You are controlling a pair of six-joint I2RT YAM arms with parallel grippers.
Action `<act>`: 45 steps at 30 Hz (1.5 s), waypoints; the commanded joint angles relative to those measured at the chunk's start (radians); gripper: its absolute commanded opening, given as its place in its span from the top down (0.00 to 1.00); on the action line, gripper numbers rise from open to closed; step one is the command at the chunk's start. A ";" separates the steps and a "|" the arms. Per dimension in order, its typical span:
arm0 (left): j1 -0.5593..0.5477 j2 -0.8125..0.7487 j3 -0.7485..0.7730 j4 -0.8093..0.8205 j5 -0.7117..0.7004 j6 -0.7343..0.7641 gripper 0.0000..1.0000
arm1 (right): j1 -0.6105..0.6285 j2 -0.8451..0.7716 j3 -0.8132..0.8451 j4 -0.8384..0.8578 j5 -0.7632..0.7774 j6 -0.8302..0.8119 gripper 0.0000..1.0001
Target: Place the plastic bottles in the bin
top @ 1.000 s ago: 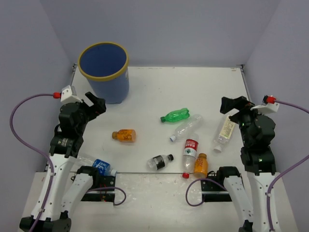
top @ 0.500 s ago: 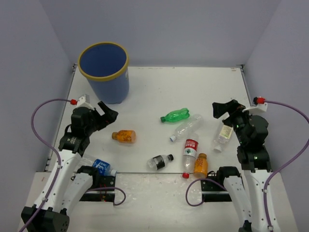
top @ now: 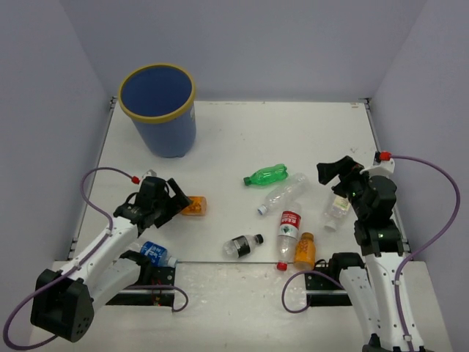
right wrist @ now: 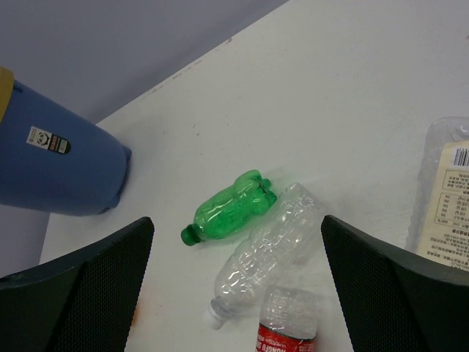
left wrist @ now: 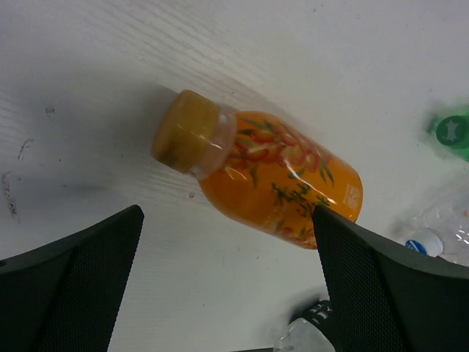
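The table [left wrist: 110,66] is matt white with a fine streaked grain. The orange bottle [left wrist: 286,183] is glossy clear plastic, its ochre cap [left wrist: 185,130] duller. The green bottle [right wrist: 229,209] is shiny translucent plastic; the clear bottle [right wrist: 272,242] is ribbed and crinkled. The bin [right wrist: 58,165] is smooth blue plastic. The fingers [left wrist: 73,286] of the left end effector [left wrist: 227,216] are matt black, finely dotted.

blue bin [top: 167,130], yellow rim | orange bottle [left wrist: 258,178], leaf-print label | green bottle [right wrist: 229,208]

Blue-label bottle [top: 153,251] partly under the left arm [top: 110,239], top view.
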 commanded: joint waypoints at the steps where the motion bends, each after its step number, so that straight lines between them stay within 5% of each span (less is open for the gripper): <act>1: -0.010 0.077 -0.025 0.137 -0.028 -0.118 0.00 | -0.005 -0.010 -0.012 0.032 0.037 0.011 0.01; 19: -0.064 0.269 -0.080 0.370 -0.036 -0.245 0.02 | -0.005 -0.050 -0.022 0.013 0.114 0.030 0.01; 22: -0.077 0.322 -0.038 0.386 -0.044 -0.244 0.13 | -0.005 -0.059 -0.019 -0.002 0.137 0.031 0.01; 26: -0.096 0.361 -0.014 0.390 -0.049 -0.234 0.46 | -0.005 -0.077 -0.024 -0.006 0.159 0.034 0.01; 28: -0.096 0.359 -0.017 0.388 -0.056 -0.231 0.71 | -0.005 -0.080 -0.025 -0.007 0.169 0.035 0.01; 32: -0.096 0.343 -0.004 0.380 -0.054 -0.208 0.98 | -0.005 -0.081 -0.027 -0.007 0.172 0.038 0.01; 38: -0.150 0.286 0.183 0.342 -0.027 0.080 1.00 | -0.005 -0.070 -0.022 -0.009 0.167 0.040 0.01; 45: -0.322 0.257 0.569 0.268 -0.190 0.387 1.00 | -0.005 -0.070 -0.024 -0.001 0.160 0.030 0.01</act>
